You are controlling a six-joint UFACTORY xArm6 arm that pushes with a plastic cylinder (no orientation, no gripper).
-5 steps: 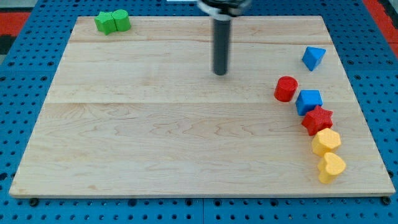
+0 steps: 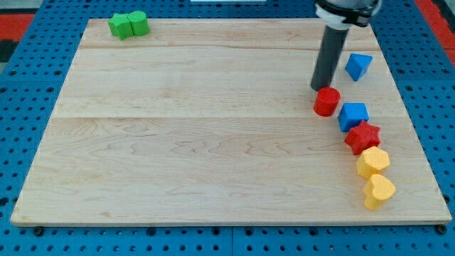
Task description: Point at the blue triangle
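My tip (image 2: 320, 87) (bare rod, no gripper to open or close) sits just above the red cylinder (image 2: 327, 101); blue triangle (image 2: 358, 65) lies close to the view's right and slightly up, near the board's (image 2: 213, 142) right edge.

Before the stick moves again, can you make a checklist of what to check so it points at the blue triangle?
1. Blue triangle in sight, near the view's top right: ok.
2. My tip at the triangle: not ok; it sits to the view's left of it, just above the red cylinder.
3. Path from tip to triangle free of blocks: ok; bare board lies between them.
4. Tip clear of the red cylinder: cannot tell; they look very close or touching.
5. Blue cube out of the way: ok; it lies below the path.
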